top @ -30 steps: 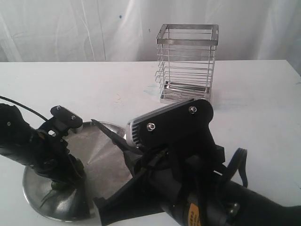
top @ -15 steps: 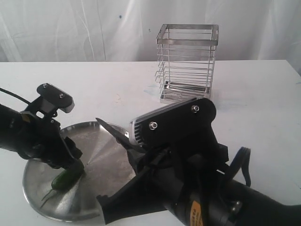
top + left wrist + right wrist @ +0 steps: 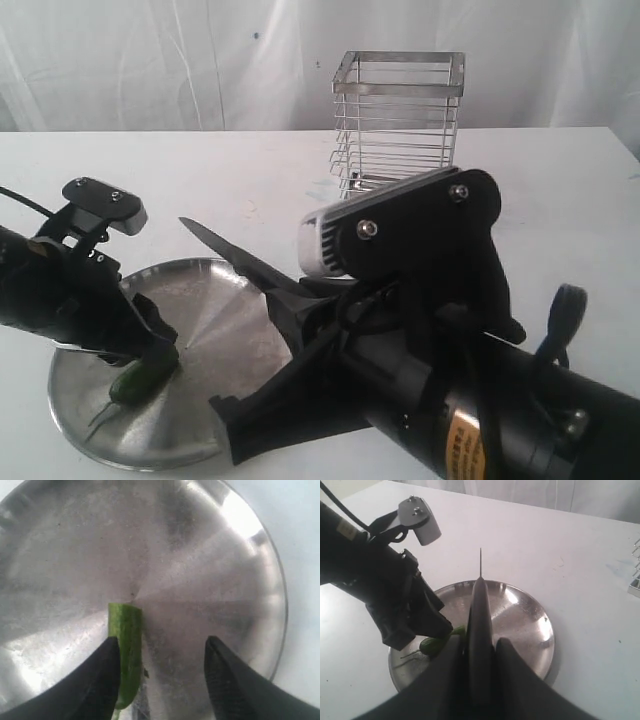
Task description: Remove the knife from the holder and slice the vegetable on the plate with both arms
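Note:
The vegetable [image 3: 138,382] is a green pepper lying on the near left part of the steel plate [image 3: 222,330]. My left gripper [image 3: 152,345] hangs low over it, open. In the left wrist view the vegetable [image 3: 126,630] lies on the plate below the fingers of the left gripper [image 3: 162,642], touching neither. My right gripper [image 3: 479,647] is shut on the knife [image 3: 480,610], whose blade points out above the plate [image 3: 527,625] beside the vegetable [image 3: 432,644]. In the exterior view the knife [image 3: 232,255] is in the air, slanting up to the left.
The wire holder [image 3: 398,130] stands empty at the back of the white table [image 3: 200,180], behind my right arm [image 3: 430,330]. A white curtain hangs behind the table. My left arm's wrist camera block [image 3: 105,205] sticks up left of the plate.
My left gripper's jaws have opened and the arm has risen, uncovering the pepper. My right arm has risen, lifting the knife tip higher above the plate.

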`<state>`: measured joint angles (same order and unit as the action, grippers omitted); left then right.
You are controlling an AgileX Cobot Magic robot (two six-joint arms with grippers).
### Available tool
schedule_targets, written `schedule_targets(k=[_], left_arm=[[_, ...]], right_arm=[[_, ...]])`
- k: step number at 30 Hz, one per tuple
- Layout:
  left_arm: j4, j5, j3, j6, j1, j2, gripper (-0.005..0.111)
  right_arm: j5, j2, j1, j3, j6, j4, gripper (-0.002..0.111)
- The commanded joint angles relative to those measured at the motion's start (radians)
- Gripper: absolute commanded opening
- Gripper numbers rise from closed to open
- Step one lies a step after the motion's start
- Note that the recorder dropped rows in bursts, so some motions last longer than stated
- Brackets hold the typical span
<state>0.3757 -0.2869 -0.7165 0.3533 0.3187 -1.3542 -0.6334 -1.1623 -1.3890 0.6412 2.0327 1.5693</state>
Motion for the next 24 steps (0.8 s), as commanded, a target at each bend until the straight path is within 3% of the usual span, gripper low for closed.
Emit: schedule_targets(k=[1,11,18,24], left_arm=[[0.127,-0.012,0.005,0.08,0.003,0.01,0.055],[0.286,-0.041,0.005,0.286,0.003,0.02,0.055],[0.01,-0.15,-0.053,0.33,-0.005,0.129,0.055],[-0.101,-0.262,-0.081,0.485,-0.005,0.191,0.055]], right_arm=[[0.011,0.006,0.005,-0.002,-0.014,0.013,0.0],[0.007,0.003,0.005,-0.002,-0.03,0.002,0.0],[-0.065,0.011,0.005,-0.002,-0.488,-0.227,0.0],[-0.011,0.068,0.005,-0.002,-0.643,-0.278,0.0]])
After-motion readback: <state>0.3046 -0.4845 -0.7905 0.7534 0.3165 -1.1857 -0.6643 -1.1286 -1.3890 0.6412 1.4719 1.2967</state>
